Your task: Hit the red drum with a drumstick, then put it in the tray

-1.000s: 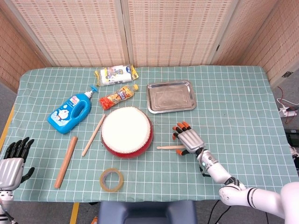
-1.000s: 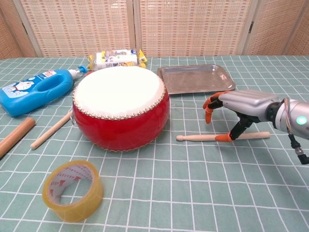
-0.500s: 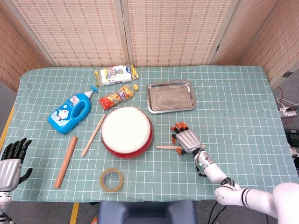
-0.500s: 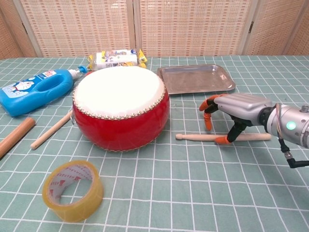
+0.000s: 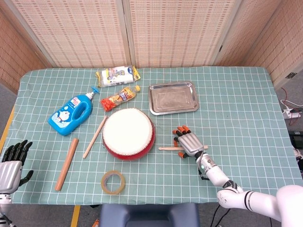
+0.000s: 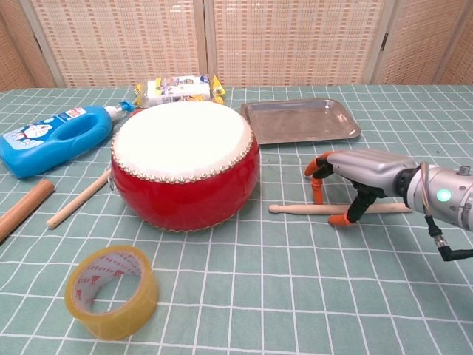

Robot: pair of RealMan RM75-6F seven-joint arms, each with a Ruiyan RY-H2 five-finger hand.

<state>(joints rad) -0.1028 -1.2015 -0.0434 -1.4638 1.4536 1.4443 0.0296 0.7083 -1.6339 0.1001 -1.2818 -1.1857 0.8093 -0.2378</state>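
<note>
Checked tablecloth near its middle: right hand (image 6: 353, 176) straddles drumstick (image 6: 303, 209), fingers apart, nothing gripped, ready to lift

Blue bottle (image 5: 70, 114), tape roll (image 5: 113, 182), snack packets (image 5: 117, 75)
</note>
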